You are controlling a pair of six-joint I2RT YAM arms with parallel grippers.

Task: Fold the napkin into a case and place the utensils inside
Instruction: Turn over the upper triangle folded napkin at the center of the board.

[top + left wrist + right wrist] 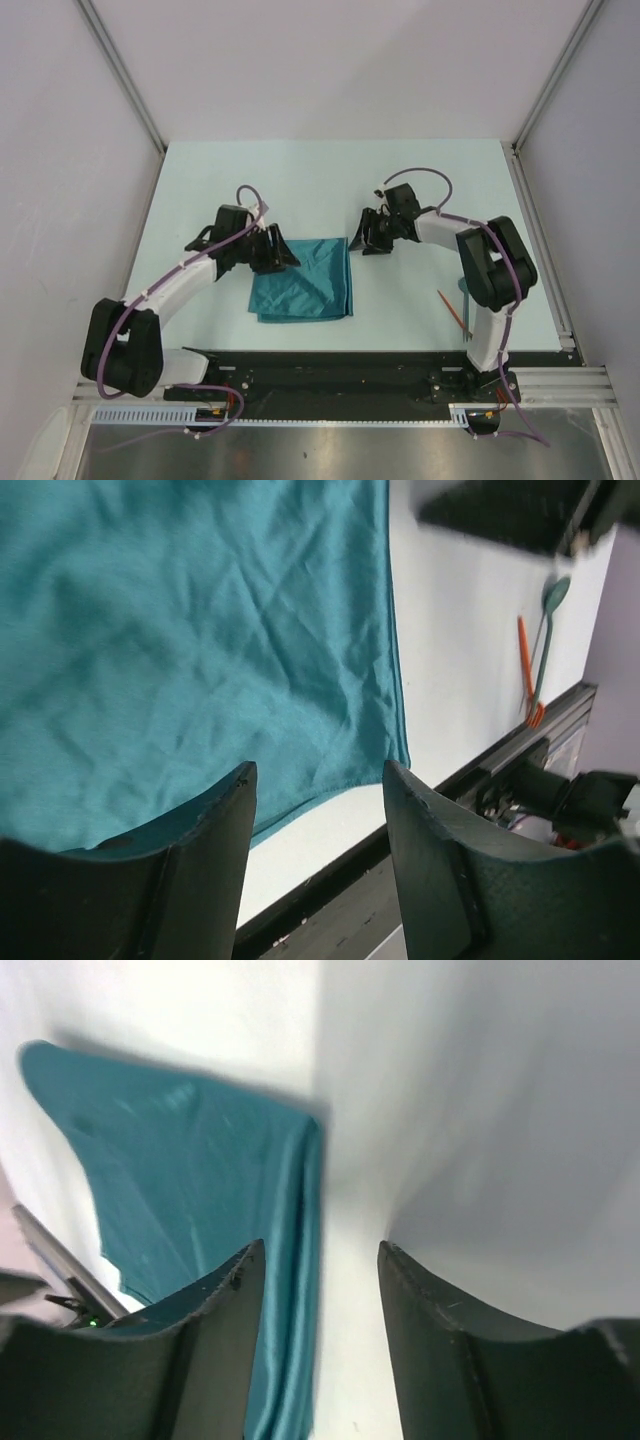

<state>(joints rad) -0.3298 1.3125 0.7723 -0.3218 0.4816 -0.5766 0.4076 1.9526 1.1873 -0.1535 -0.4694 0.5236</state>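
napkin (303, 280) cloth fills the view under the left fingers (205, 860), which stand apart and empty over its 10 o'clock corner. right fingers (210, 1330) are likewise spread, gripping nothing, just off its 1 o'clock corner above bare bench (300, 180). the napkin lies flat as a rough square mid-bench. orange utensil (453, 312) and teal spoon (556, 593) lie close together at its 4 o'clock.
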